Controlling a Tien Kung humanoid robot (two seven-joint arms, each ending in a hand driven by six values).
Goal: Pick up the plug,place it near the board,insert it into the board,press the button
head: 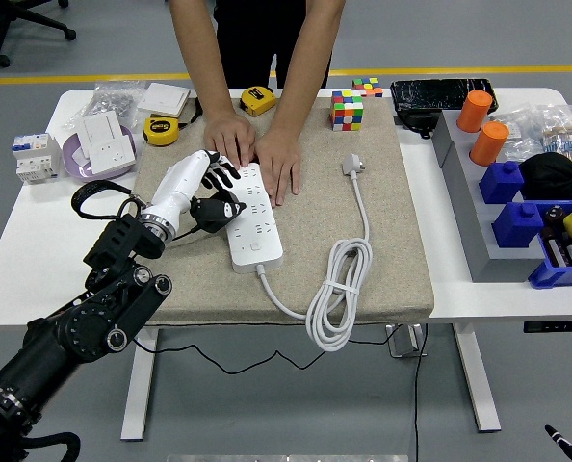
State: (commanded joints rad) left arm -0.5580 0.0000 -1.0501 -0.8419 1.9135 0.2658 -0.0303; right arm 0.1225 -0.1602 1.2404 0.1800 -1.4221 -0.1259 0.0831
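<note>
The left hand (212,195) hovers, fingers loosely spread and holding a black plug, over the board's (250,215) left edge. A person's hands (255,149) press the board's far end just beyond it; the white plug (352,166) lies well to its right.

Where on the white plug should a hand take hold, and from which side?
Grip the plug by its body's two flanks, coming from above. It lies flat on the mat, clear of the power strip, its cord trailing toward the near edge, so the sides are free.

Lab, yellow floor tape (93,79), parts bins (517,223)
</note>
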